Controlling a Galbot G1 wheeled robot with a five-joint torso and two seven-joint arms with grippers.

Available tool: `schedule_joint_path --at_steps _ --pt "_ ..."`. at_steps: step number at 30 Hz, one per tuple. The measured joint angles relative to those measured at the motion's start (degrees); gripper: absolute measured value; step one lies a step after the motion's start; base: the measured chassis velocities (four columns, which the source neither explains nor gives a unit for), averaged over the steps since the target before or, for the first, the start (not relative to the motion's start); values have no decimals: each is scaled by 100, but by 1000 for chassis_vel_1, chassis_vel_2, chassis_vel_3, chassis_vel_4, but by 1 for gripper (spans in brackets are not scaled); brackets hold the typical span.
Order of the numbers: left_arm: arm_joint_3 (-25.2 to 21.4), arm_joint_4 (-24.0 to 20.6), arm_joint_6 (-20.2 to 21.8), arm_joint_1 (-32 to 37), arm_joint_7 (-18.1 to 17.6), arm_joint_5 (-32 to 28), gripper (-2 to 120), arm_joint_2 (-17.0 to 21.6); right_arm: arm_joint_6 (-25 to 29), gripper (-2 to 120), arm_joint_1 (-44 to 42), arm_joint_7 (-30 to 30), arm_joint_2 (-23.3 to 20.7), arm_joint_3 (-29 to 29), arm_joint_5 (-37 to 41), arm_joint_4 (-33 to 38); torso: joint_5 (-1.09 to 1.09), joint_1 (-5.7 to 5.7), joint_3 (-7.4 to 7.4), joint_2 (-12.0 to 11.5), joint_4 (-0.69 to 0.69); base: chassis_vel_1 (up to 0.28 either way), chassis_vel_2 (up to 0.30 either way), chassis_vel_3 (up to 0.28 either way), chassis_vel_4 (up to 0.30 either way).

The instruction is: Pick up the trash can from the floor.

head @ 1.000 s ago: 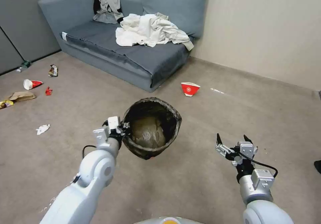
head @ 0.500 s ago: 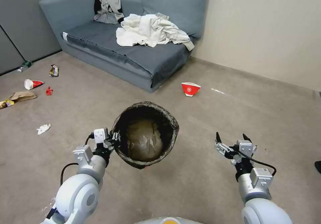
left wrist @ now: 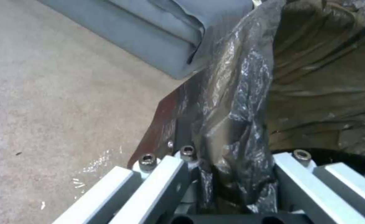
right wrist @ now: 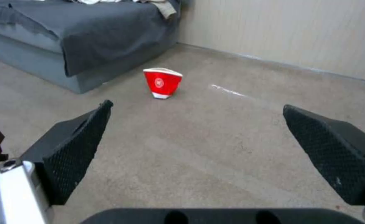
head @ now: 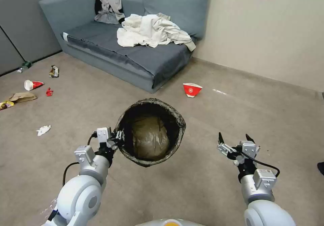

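The left gripper (head: 118, 141) is clamped on the rim of the dark-lined round trash can (head: 151, 131); right of it, the right gripper (head: 235, 141) is spread wide.

Trash can (head: 151, 132) centre, above floor (head: 202, 185), sofa (head: 135, 50) behind, paper bowl (head: 192, 89) btwn, litter far left

I count one round bag-lined trash can (head: 151, 131), one red-and-white paper bowl (head: 192, 89), one grey fabric sofa (head: 111, 55) with one grey cushion (head: 175, 8), two heaps of pale clothing, and at least seven litter scraps on the beige carpet floor (head: 202, 185).
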Motion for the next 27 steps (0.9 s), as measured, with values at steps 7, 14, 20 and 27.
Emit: schedule_joint_path --at_steps 7,14,20,27 --pt "-3 18 17 -26 -24 -1 3 15 2 100 25 0 37 -4 -3 1 0 0 0 0 0 0 0 0 0" --pt "22 27 23 -33 -28 -1 3 8 4 100 35 0 38 14 -2 5 0 0 0 0 0 0 0 0 0" --pt "23 35 25 -33 -30 -2 3 4 5 100 18 1 42 23 -1 42 0 0 0 0 0 0 0 0 0" --pt "23 38 38 -39 -45 -31 3 -8 8 100 15 12 55 29 1 50 0 0 0 0 -1 0 0 0 0"
